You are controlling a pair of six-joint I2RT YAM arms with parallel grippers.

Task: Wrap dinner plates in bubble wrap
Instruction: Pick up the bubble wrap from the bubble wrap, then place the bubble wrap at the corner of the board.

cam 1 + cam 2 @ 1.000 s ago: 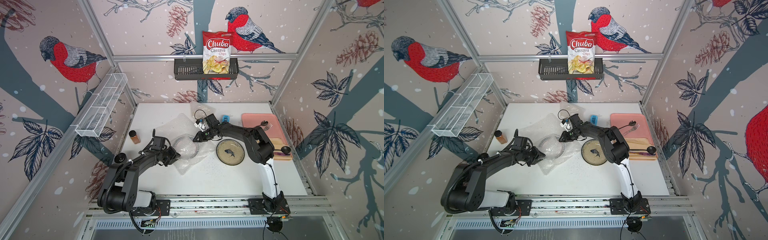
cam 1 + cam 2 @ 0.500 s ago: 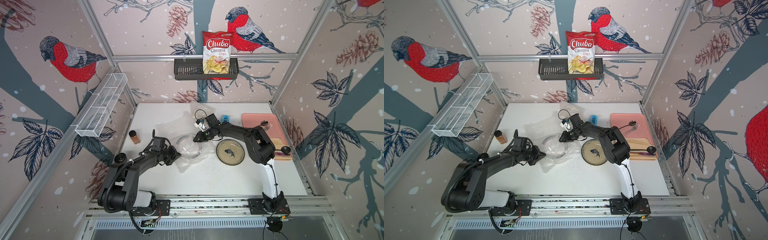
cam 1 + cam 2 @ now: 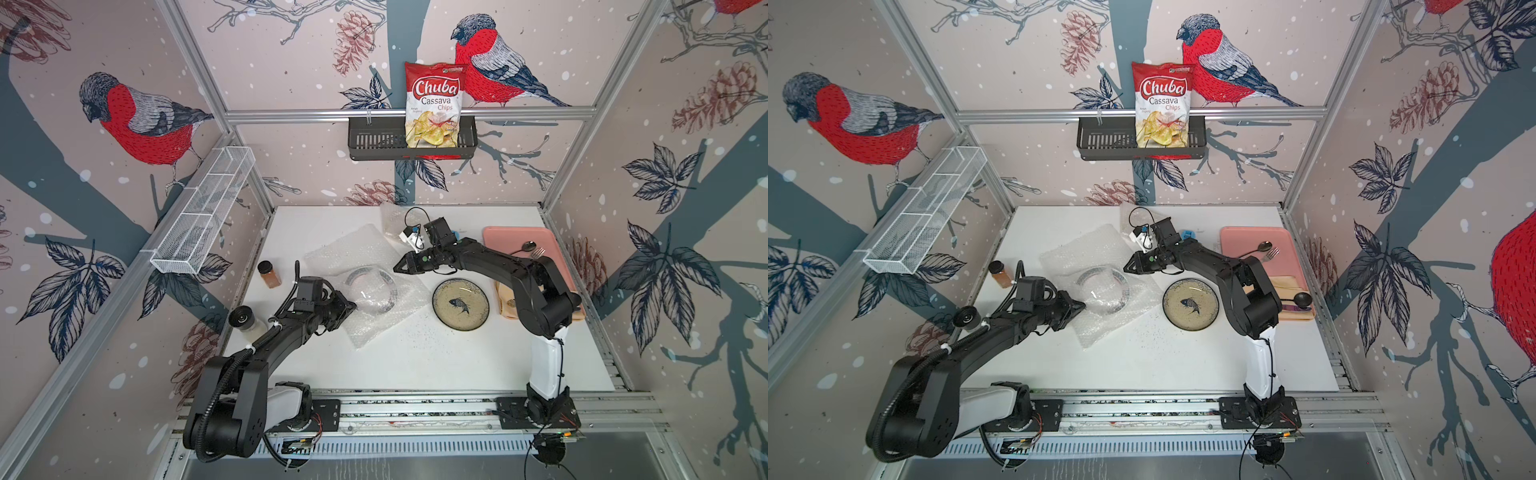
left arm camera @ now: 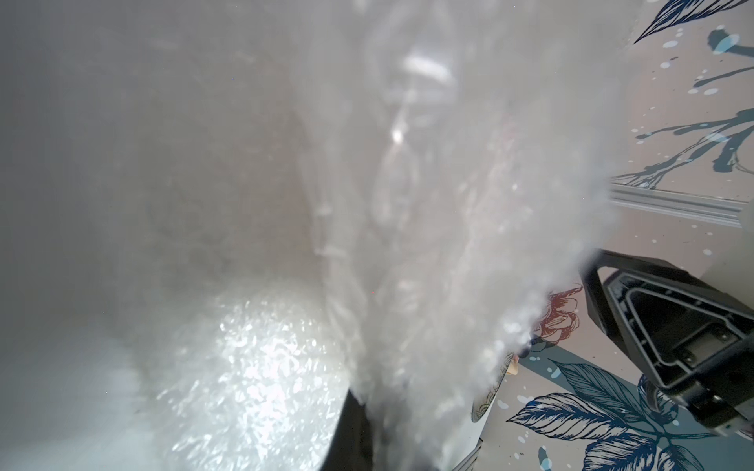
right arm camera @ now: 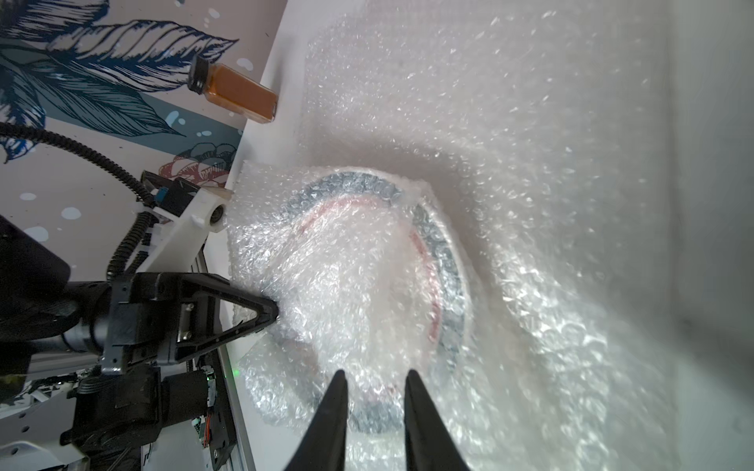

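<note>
Now that the left gripper [image 3: 352,308] has gone from apart to pinched shut on an edge of the bubble wrap [image 3: 374,328], I am seeing in both top views the bubble wrap lying over the dark-rimmed plate [image 3: 390,291], the fish plate [image 3: 461,304] sitting bare beside it. The pink tray [image 3: 507,237] is holding a spoon [image 3: 527,247] and fork [image 3: 538,252]; the black wall basket [image 3: 374,143] is holding a cassava chips bag [image 3: 434,108]. From the left wrist, bubble wrap is filling the frame. From the right wrist, the right gripper [image 5: 375,391] is hovering over the dark-rimmed plate, jaws slightly apart, empty.
</note>
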